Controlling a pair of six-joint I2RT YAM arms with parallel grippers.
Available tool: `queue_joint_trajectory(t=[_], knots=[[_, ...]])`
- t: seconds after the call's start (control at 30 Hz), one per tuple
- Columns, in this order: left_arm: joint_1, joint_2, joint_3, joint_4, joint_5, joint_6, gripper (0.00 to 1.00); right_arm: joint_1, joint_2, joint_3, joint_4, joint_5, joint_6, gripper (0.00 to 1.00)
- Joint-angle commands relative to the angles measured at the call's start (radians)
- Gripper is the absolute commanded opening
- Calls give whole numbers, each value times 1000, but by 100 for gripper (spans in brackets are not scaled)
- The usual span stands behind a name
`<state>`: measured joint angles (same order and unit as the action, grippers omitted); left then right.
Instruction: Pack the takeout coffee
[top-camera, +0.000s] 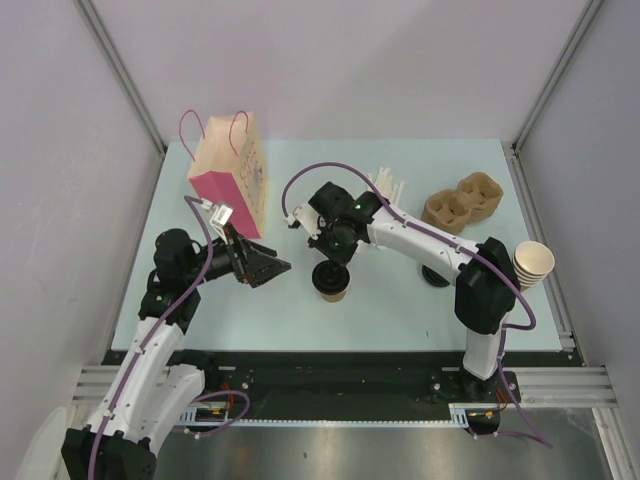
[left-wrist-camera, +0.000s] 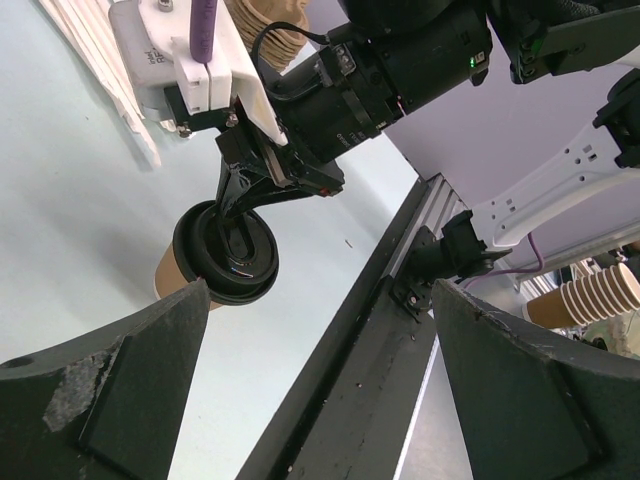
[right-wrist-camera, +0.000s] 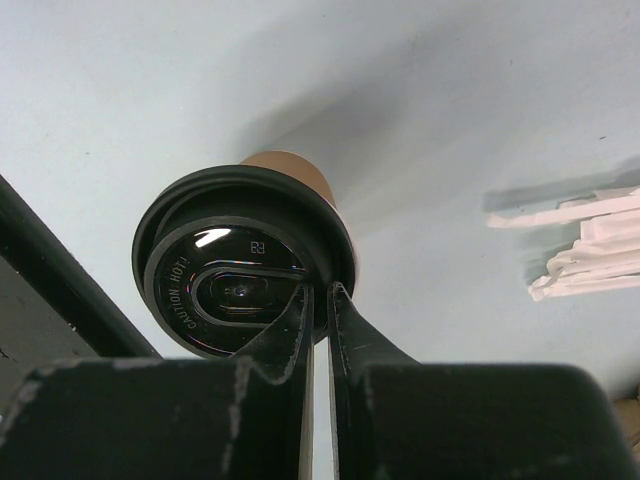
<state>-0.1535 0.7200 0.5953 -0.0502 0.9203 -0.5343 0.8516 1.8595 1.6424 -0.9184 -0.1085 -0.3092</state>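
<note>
Just left of the takeout coffee (top-camera: 331, 282), our left gripper (top-camera: 275, 270) hung with its jaws spread wide, holding nothing. The coffee itself stood upright on the table (top-camera: 400, 310), its black lid (right-wrist-camera: 220, 270) on top. Directly above it, the right gripper (right-wrist-camera: 318, 292) had its jaws almost together, tips resting on the lid near the rim. Beyond the coffee to the left stood a pink paper bag (top-camera: 232, 175). Beyond it to the right lay white packets (top-camera: 390, 185), then brown cup carriers (top-camera: 462, 202).
</note>
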Motion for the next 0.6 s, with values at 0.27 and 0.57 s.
queue_joint_trajectory(t=[0.27, 0.57], knots=[[11, 18, 11, 38, 5, -3, 98, -5, -16, 14, -7, 18, -16, 8], [9, 24, 8, 46, 3, -12, 98, -8, -22, 23, -17, 1, -14, 7]])
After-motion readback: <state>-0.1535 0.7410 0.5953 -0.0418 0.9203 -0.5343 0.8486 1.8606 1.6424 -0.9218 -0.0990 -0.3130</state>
